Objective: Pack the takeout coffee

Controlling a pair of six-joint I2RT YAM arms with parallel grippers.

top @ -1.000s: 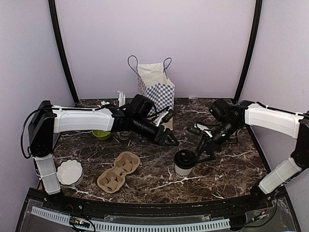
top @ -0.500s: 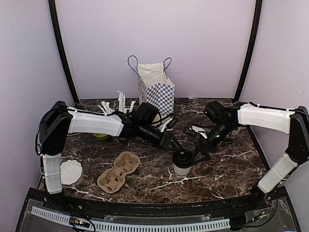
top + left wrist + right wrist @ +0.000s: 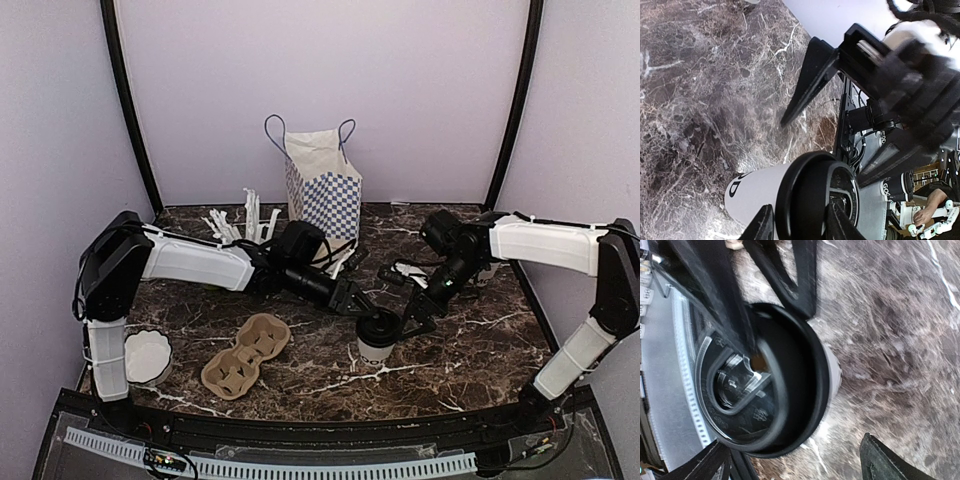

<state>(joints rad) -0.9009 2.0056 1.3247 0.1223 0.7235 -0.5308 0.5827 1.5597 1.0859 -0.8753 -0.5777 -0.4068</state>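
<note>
Left pincer partly open and closing, right pincer open, both apparently empty, beside one lidded cup.

Bright, even overhead light in the top view, only soft faint shadows on the table, pretty crisp overall. Wrist views much rougher: heavy motion smear across the dark parts up close, dull sheen on the lid, marble kinda soft.
</note>
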